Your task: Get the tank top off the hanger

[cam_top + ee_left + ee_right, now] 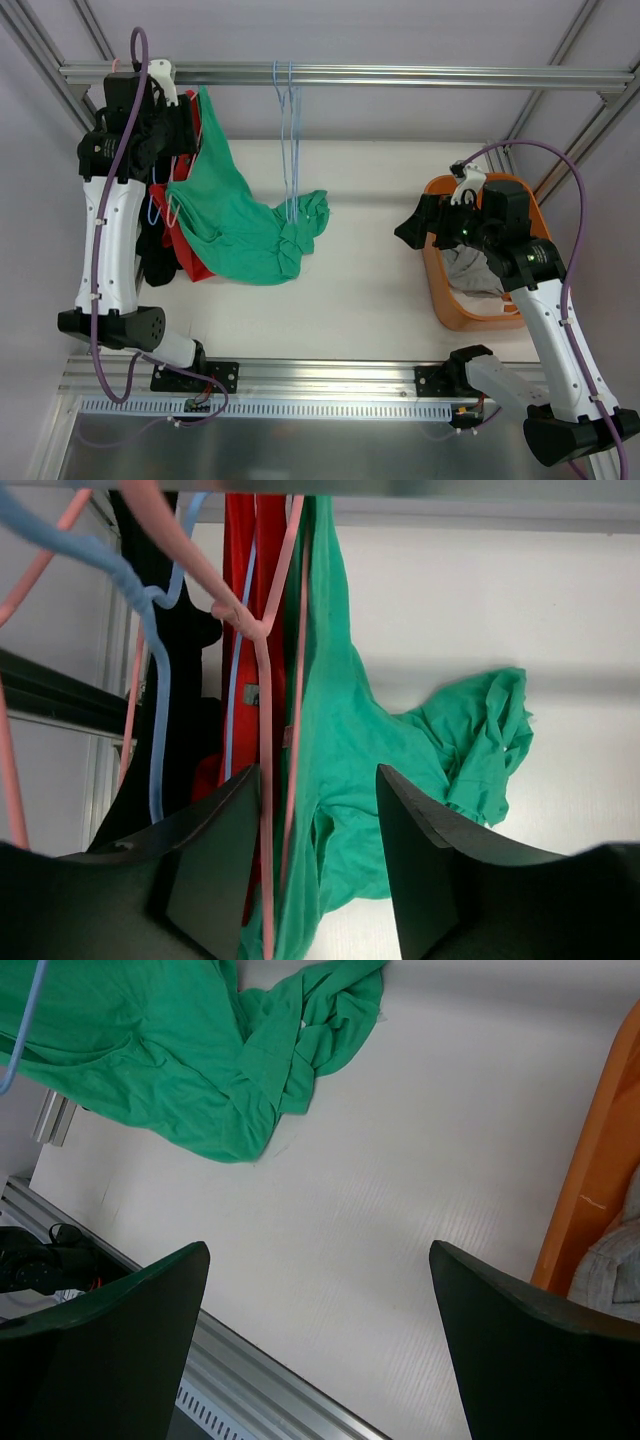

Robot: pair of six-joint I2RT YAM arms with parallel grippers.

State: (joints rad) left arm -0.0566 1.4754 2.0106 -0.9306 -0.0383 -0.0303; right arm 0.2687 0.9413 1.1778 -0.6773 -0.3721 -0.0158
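While green tank top (pixel 235 220) hangs from upper left, lower end bunched at blue hanger (pixel 288 150) mid-frame, removal not done. Left gripper (pixel 318 780): jaws parted, straddling pink hanger (pixel 264 730) and green cloth, clamping nothing. Right gripper (pixel 318 1255): spread wide, empty, beside orange basket (pixel 440 290) at right.

The green tank top (pixel 235 220) hangs slack and crumpled. Its narrow upper end sits at about 11 o'clock in the overhead view, and the body spreads down toward the centre. A bunched, knotted-looking end lies at about 3 o'clock of the cloth. A thin pink wire hanger (pixel 265 780) runs upright against the top's left edge. Whether the strap loops over the hanger cannot be told.
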